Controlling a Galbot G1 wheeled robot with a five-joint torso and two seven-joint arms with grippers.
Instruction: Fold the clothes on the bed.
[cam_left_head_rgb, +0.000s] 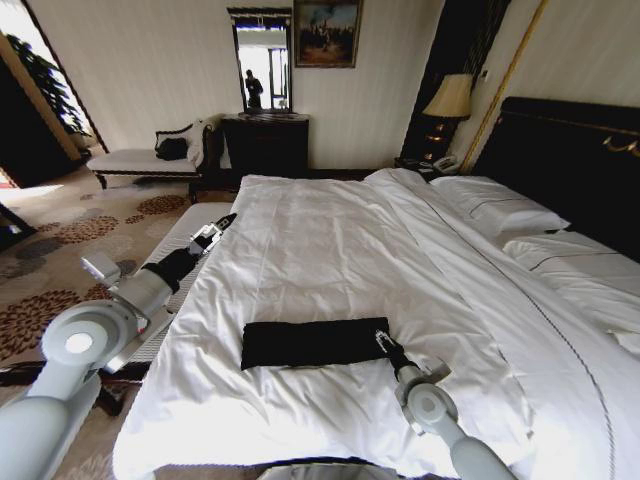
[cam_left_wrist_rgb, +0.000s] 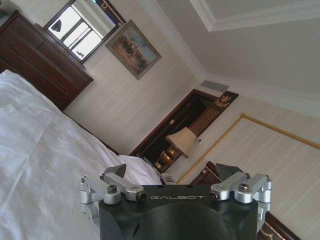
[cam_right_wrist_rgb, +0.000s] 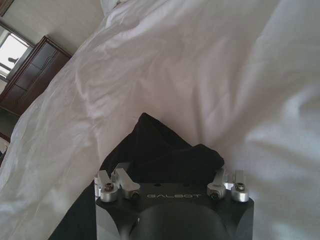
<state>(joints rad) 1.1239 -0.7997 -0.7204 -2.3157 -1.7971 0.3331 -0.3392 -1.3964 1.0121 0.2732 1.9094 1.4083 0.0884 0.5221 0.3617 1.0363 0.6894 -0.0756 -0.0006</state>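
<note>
The clothes (cam_left_head_rgb: 312, 343), a black T-shirt folded into a long flat strip, lie across the near part of the bed (cam_left_head_rgb: 330, 250). My right gripper (cam_left_head_rgb: 383, 341) is at the strip's right end. In the right wrist view the black fabric (cam_right_wrist_rgb: 160, 150) bunches up directly in front of that gripper (cam_right_wrist_rgb: 169, 172), and its jaws are still mostly open, just starting to close. My left gripper (cam_left_head_rgb: 222, 226) hangs raised beside the bed's left edge, well away from the shirt. In the left wrist view it (cam_left_wrist_rgb: 172, 172) stands open with nothing in it.
Beside the bed on the left, under my left arm, stands a white-cushioned bench (cam_left_head_rgb: 190, 232). Pillows (cam_left_head_rgb: 500, 210) and the dark headboard (cam_left_head_rgb: 570, 150) are at the right. A dark dresser (cam_left_head_rgb: 265, 145) and a chaise (cam_left_head_rgb: 150, 160) stand by the far wall.
</note>
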